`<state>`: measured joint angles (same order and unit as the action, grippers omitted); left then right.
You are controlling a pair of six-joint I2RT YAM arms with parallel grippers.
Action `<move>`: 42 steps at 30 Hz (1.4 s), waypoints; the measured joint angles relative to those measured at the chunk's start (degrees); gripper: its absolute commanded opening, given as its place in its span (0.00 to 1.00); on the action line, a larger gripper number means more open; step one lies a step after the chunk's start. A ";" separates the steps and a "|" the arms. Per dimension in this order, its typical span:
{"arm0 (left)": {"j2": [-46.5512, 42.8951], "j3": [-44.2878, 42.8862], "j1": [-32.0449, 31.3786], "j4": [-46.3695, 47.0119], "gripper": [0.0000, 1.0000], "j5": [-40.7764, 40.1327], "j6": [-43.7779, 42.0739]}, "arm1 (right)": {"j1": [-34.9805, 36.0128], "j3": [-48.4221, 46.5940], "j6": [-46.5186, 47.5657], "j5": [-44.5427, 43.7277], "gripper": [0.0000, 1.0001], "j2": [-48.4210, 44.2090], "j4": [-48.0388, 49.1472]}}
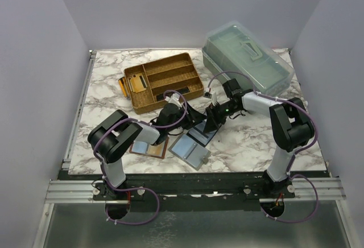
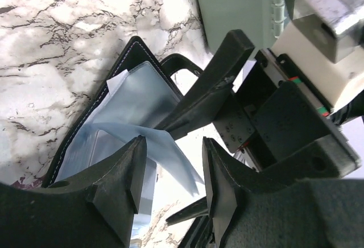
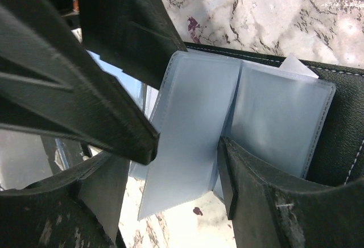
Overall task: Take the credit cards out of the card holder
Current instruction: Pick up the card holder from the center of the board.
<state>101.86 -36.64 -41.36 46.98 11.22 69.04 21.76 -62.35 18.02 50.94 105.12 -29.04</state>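
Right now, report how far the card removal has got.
Done: the small black bifold card holder lies open on the marble table, its blue-grey pockets exposed. In hand: the left fingers and right fingers stand apart around a pocket leaf, neither clamped. Left: no pale silvery card is out yet; a pale corner pokes from one pocket, so every card remains to pull.

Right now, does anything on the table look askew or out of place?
Yes. On the open black card holder, the plastic sleeves are fanned out, one flopping loose past its edge, and a white corner pokes out crookedly behind another.
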 measured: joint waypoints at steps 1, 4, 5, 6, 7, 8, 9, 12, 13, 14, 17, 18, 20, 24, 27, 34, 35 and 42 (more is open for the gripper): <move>0.31 -0.13 0.00 0.00 0.49 0.04 0.00 | -0.33 -0.07 -0.09 0.68 0.67 0.00 -0.15; 1.07 -0.57 0.00 0.02 0.49 0.17 0.15 | -1.03 -0.17 -0.48 2.03 0.63 0.00 -0.24; 1.33 -0.70 0.00 0.02 0.49 0.24 0.17 | -1.25 -0.17 -0.61 2.25 0.59 0.00 -0.22; 1.51 -0.85 0.00 0.02 0.49 0.35 0.20 | -1.40 -0.17 -0.94 2.32 0.54 0.00 -0.17; 1.68 -1.05 0.00 0.02 0.49 0.42 0.22 | -1.46 -0.15 -1.29 2.27 0.49 0.00 -0.13; 1.84 -1.29 0.00 0.04 0.49 0.57 0.24 | -1.49 -0.15 -1.51 2.25 0.45 0.00 -0.07; 1.90 -1.44 0.00 0.04 0.50 0.63 0.28 | -1.49 -0.15 -1.68 2.12 0.41 0.02 0.04; 1.97 -1.60 0.00 0.26 0.51 0.85 0.39 | -1.49 -0.15 -2.45 1.03 0.30 0.20 0.61; 1.97 -1.60 0.00 0.33 0.51 0.83 0.37 | -1.53 -0.15 -2.60 0.59 0.28 0.26 0.76; 1.97 -1.60 0.00 0.44 0.52 0.81 0.37 | -1.55 -0.15 -2.93 0.17 0.24 0.26 0.87; 1.27 -0.87 0.00 0.48 0.54 0.15 0.24 | -1.88 -0.15 -3.30 -0.72 0.15 0.26 1.18; 0.52 -0.20 0.00 0.48 0.55 -0.26 0.11 | -1.95 -0.17 -3.50 -0.96 0.12 0.26 1.25; -1.77 1.68 0.04 0.48 0.56 -1.22 -0.39 | -2.01 -0.15 -3.65 -1.31 0.05 0.26 1.44; -6.67 4.79 0.11 0.55 0.59 -2.58 -1.25 | -2.38 -0.15 -4.11 -1.31 0.00 0.26 1.51; -11.06 7.74 0.11 0.79 0.61 -2.91 -1.64 | -2.73 -0.15 -4.33 0.46 0.00 0.26 1.51; -17.42 13.40 0.11 1.49 0.66 -2.80 -1.31 | -3.50 -0.15 -5.79 5.99 0.00 0.24 2.14; -17.62 13.94 0.09 1.51 0.66 -2.78 -1.25 | -3.61 -0.15 -5.99 6.84 0.00 0.24 2.23; -17.97 15.63 -0.02 1.53 0.67 -2.38 -0.68 | -4.63 0.17 -7.10 12.28 0.00 -0.48 2.91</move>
<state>83.90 -21.02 -41.39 48.51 8.84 68.36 17.12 -62.17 10.92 63.22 104.64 -26.13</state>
